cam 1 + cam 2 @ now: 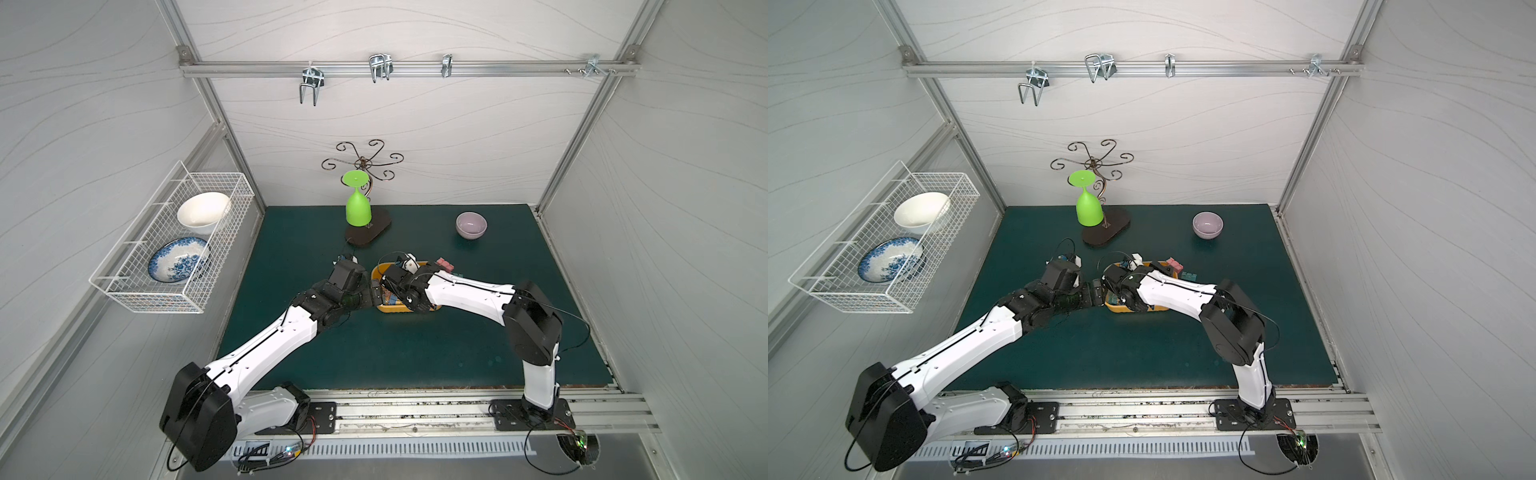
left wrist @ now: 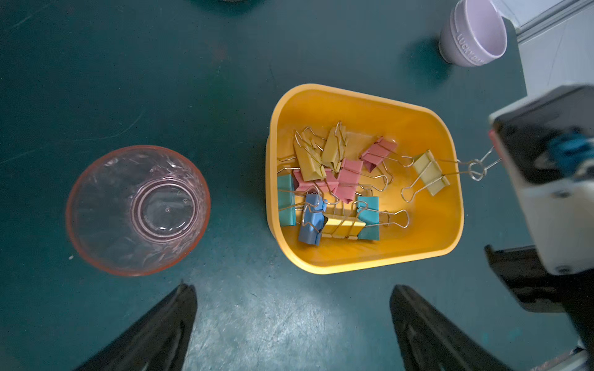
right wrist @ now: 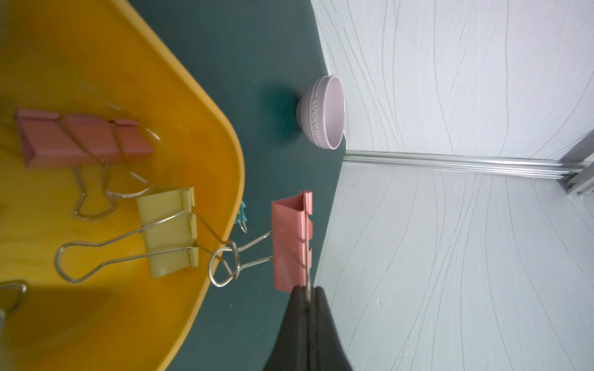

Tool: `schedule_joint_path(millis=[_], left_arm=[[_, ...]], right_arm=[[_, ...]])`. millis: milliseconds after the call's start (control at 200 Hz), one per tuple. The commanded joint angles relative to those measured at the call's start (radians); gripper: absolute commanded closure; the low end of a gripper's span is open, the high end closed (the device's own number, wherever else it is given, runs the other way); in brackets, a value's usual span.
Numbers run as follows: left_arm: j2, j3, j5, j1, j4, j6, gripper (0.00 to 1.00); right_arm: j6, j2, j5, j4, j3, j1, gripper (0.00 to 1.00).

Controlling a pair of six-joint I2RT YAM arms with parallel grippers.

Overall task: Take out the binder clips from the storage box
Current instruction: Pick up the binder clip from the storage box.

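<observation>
Storage box (image 2: 363, 260) yellow-orange — binder clips (image 2: 348, 180) pink, yellow, teal, blue; bowl (image 2: 463, 45) lilac.

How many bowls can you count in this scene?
3. A white bowl and a blue bowl lie in the basket on the wall; a lilac bowl stands on the table. The arms could hide more.

Left tool (image 2: 292, 289) gapes wide, pointing downward; right tool (image 3: 308, 290) is pinched tightly together.
</observation>
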Motion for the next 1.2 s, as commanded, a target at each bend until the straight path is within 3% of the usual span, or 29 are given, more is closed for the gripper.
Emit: schedule_joint_path(millis=[0,80,240,365,485,600,655,760,795,880,960,996,1026,1101,1196], left_arm=[[-0.045,-0.009,-0.036,0.006,0.008,-0.012,0.02],[-0.053,-0.012,-0.043,0.009,0.003,-0.009,0.02],[-0.056,-0.012,-0.033,0.011,0.007,0.0,0.02],[-0.078,-0.022,-0.054,0.013,-0.01,-0.001,0.02],[-0.089,-0.055,-0.052,0.021,0.019,-0.013,0.02],[-0.081,-0.039,-0.043,0.025,0.01,-0.009,0.02],[-0.081,-0.038,-0.045,0.025,0.005,-0.012,0.02],[-0.088,-0.047,-0.045,0.026,0.017,-0.015,0.02],[-0.088,-0.048,-0.049,0.026,0.017,-0.016,0.02],[-0.093,-0.049,-0.066,0.027,0.01,-0.023,0.02],[-0.099,-0.058,-0.07,0.028,0.018,-0.032,0.02],[-0.1,-0.062,-0.07,0.028,0.028,-0.036,0.02],[-0.1,-0.064,-0.066,0.028,0.035,-0.036,0.02],[-0.093,-0.054,-0.058,0.03,0.028,-0.032,0.02],[-0.091,-0.051,-0.049,0.031,0.022,-0.028,0.02]], right_arm=[[0.138,0.023,0.084,-0.123,0.042,-0.015,1.0],[0.236,0.013,0.148,-0.209,0.075,0.014,1.0],[-0.014,0.013,0.11,0.054,-0.02,0.055,1.0],[0.264,0.019,0.083,-0.22,0.073,0.005,1.0],[0.129,0.005,0.118,-0.13,0.052,0.057,1.0],[0.21,-0.07,-0.059,-0.161,0.075,-0.003,1.0],[0.204,-0.096,-0.085,-0.15,0.077,-0.005,1.0],[0.049,-0.118,0.061,0.005,0.003,0.039,1.0],[0.053,-0.122,0.07,0.013,-0.002,0.036,1.0],[0.111,-0.151,-0.037,-0.039,0.02,0.015,1.0],[-0.01,-0.167,-0.368,0.044,-0.014,-0.034,1.0],[0.008,-0.132,-0.434,-0.003,0.013,-0.059,1.0],[0.051,-0.081,-0.416,-0.084,0.06,-0.072,1.0],[0.198,0.023,-0.228,-0.287,0.187,-0.074,1.0],[0.11,-0.041,-0.26,-0.161,0.126,-0.072,1.0]])
